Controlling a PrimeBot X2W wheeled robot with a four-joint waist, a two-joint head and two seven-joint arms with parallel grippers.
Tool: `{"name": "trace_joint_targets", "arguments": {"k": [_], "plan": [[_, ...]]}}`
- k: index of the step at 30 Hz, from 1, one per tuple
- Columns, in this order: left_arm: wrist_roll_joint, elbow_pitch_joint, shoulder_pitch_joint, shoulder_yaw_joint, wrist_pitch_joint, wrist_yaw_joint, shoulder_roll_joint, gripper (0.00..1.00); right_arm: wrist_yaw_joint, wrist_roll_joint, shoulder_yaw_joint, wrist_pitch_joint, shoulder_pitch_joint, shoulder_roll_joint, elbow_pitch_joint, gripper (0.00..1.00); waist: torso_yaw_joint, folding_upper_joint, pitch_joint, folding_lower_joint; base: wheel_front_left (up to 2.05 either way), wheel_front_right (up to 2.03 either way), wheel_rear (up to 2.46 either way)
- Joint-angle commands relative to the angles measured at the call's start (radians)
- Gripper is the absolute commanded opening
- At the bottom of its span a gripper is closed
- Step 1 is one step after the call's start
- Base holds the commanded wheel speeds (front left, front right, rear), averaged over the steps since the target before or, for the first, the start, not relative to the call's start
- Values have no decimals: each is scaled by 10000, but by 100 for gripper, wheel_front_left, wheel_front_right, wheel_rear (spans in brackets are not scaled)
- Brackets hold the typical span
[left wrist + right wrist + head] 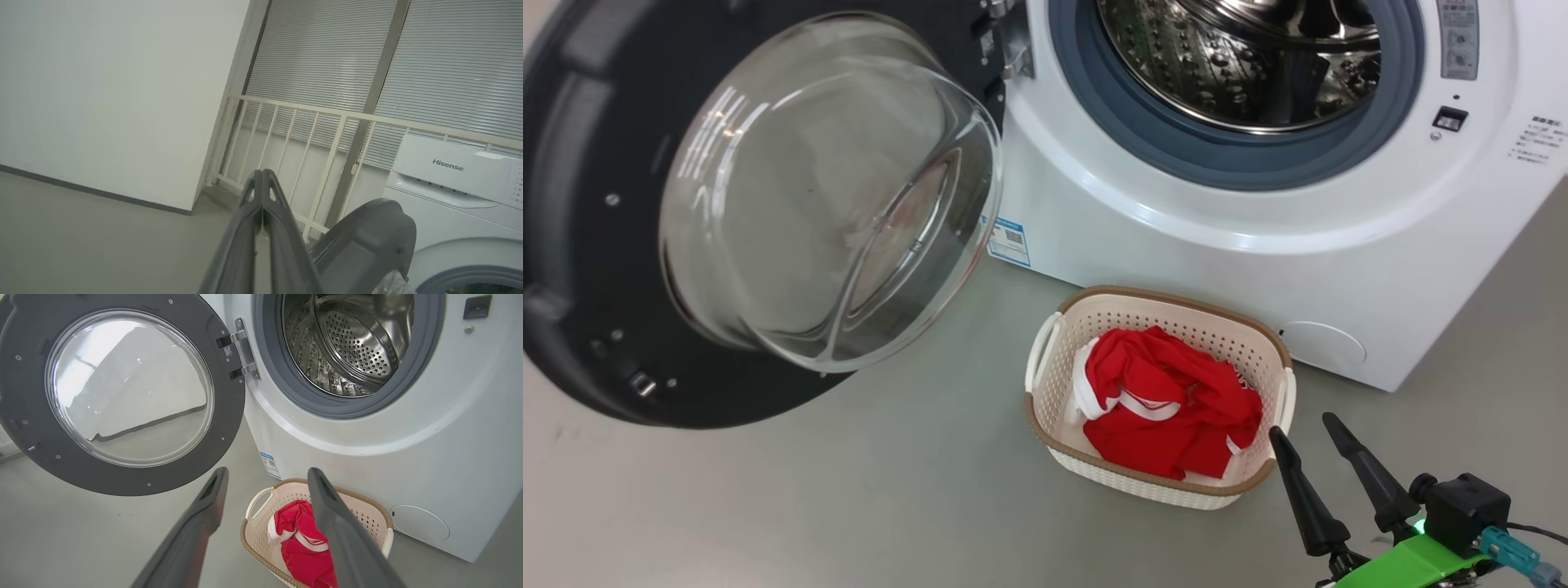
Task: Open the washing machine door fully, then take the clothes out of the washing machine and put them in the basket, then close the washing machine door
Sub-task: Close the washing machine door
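The left gripper (262, 176) is pressed together on nothing. It points toward a pale wall and a railing (310, 122), and the outer shell of the washing machine door (367, 241) lies just beside it. The right gripper (1303, 426) hovers spread and empty near the corner of the basket (1176, 296).

With the clothes (1168, 400) already in the basket, the remaining step looks like closing the door. The likeliest failure is a slip, since two narrow, tapered fingertips pushing on a smooth, rounded shell could slide off it. A weak or off-centre push could also swing the door in without the latch catching. The light plastic basket stands on the floor (768, 506) just in front of the washing machine (1176, 245), so a careless right arm could nudge or tip it. That arm would also be in the door's way if it rose into the swing.

The door hangs wide open on a metal hinge (1013, 41). Its broad black rim (564, 163) surrounds a clear, bulging glass bowl (849, 204). The drum (1241, 65) is perforated steel ringed by a grey rubber seal (1241, 167), and it looks empty, though a dark patch inside is hard to read. The basket is cream, perforated and rounded, with a brown woven-look rim. The garments are limp, crumpled red fabric with white trim.
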Motion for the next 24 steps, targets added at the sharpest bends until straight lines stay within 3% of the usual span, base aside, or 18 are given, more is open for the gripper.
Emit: {"name": "trace_joint_targets", "arguments": {"k": [1,3,7,10,17,24], "plan": [[-237,-58,-367,265,103,-52,644,0,48,-95,163,-65,-146,-74,-273,100,-103,0,95,0,0,0,0],[-986,1476,-718,-181,876,-53,1420,0,48,-93,120,-65,-175,-77,-265,100,-215,0,158,0,0,0,0],[-2223,2929,-1162,-517,1807,-54,1922,0,48,-91,128,-65,-195,-123,-278,100,-360,0,248,0,0,0,0],[-3283,3472,-1358,-962,3074,-54,2104,0,48,-95,96,-65,-216,-179,-295,100,-413,0,318,0,0,0,0],[-5075,3441,-1055,-1768,5012,-55,2500,0,48,-95,78,-65,-261,-282,-341,100,-493,0,465,0,0,0,0],[-6265,2168,-335,-2687,6338,-55,2616,0,48,-126,15,-65,-155,-177,-314,100,-434,0,353,0,0,0,0]]}}
